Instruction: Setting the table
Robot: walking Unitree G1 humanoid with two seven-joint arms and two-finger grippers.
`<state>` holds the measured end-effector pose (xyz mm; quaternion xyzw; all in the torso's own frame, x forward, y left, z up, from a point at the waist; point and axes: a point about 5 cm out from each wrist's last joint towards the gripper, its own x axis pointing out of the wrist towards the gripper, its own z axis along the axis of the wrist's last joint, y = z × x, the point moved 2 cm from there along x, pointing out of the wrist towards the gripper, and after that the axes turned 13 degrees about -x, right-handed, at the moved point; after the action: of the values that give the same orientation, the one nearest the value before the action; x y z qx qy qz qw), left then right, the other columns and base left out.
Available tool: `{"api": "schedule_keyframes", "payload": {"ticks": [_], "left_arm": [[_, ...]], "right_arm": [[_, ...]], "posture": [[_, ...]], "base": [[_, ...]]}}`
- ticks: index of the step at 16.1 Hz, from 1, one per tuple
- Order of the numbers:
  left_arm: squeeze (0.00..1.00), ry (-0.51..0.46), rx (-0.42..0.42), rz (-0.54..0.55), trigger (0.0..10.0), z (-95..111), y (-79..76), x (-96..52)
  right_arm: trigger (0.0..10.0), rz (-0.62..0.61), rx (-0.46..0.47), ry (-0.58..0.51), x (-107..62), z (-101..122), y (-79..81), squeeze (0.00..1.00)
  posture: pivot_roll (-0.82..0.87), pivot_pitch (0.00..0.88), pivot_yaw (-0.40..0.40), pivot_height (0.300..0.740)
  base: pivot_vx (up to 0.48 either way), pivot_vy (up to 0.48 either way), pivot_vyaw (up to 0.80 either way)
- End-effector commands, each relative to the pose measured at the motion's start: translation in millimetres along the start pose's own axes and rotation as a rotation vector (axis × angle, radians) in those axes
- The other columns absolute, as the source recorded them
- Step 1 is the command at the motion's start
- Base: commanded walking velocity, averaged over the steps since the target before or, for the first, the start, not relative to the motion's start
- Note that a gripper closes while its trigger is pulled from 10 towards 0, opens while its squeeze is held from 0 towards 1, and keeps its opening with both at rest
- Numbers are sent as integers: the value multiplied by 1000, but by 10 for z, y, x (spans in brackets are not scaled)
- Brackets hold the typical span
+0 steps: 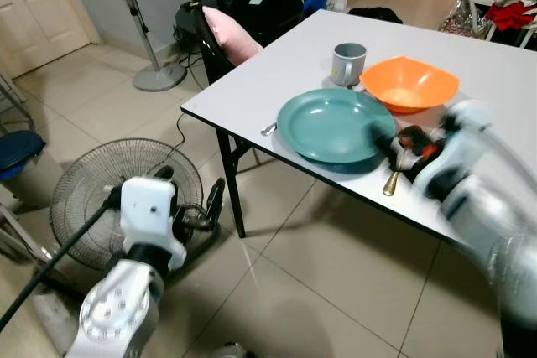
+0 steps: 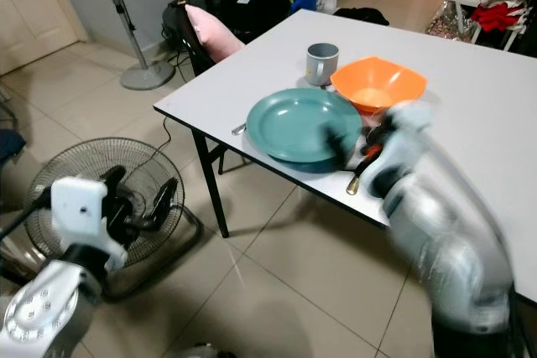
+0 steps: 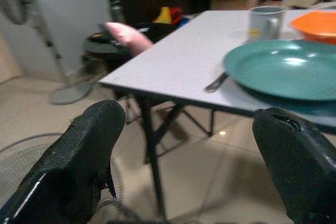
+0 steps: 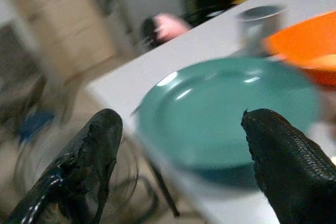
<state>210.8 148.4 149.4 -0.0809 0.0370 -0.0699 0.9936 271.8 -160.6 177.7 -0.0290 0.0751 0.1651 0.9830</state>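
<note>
A teal plate (image 1: 336,127) lies near the front edge of the white table (image 1: 285,64). Behind it stand a grey mug (image 1: 348,63) and an orange bowl (image 1: 409,83). A silver utensil (image 3: 215,82) pokes out at the plate's left side, and a gold spoon (image 1: 393,180) lies at its right side. My right gripper (image 1: 398,147) is open and blurred, hovering over the plate's right rim well above the spoon; the right wrist view has the plate (image 4: 220,114) between its fingers (image 4: 89,156). My left gripper (image 1: 189,199) is open, held higher than the table top off the table's left corner.
A round floor fan (image 1: 92,199) lies on the tiles under my left arm. A pedestal fan (image 1: 138,23) stands at the back left. A dark chair with a pink cushion (image 1: 231,31) sits at the table's far left side. Clothes hang on a rack (image 1: 508,6) at the back right.
</note>
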Motion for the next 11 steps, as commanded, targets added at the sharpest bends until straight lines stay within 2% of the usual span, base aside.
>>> {"api": "schedule_keyframes", "payload": {"ticks": [1,2,4,6,9,11], "left_arm": [[0,-27,26,25,10000,37,8,-25],[0,-37,48,27,10000,50,3,-34],[0,-56,40,51,10000,76,16,-62],[0,-56,63,67,10000,74,49,-66],[0,-55,90,46,10000,63,7,-32],[0,-44,79,45,10000,32,-9,-42]], "right_arm": [[10000,53,-86,-16,-7,-49,150,0],[10000,70,-111,-26,-8,-82,208,0],[10000,71,-102,-46,-19,-92,269,0],[10000,91,-186,-25,-22,-199,360,0],[10000,107,-183,-46,9,-225,429,0],[10000,123,-193,-82,35,-189,467,0]], "posture": [[-31,0,105,740],[-26,0,103,740],[-23,0,100,740],[-20,0,98,740],[-19,0,102,740],[-20,0,105,740]], "base": [[0,0,800],[0,0,800],[0,0,800],[0,0,800],[0,0,800],[0,0,800]]}}
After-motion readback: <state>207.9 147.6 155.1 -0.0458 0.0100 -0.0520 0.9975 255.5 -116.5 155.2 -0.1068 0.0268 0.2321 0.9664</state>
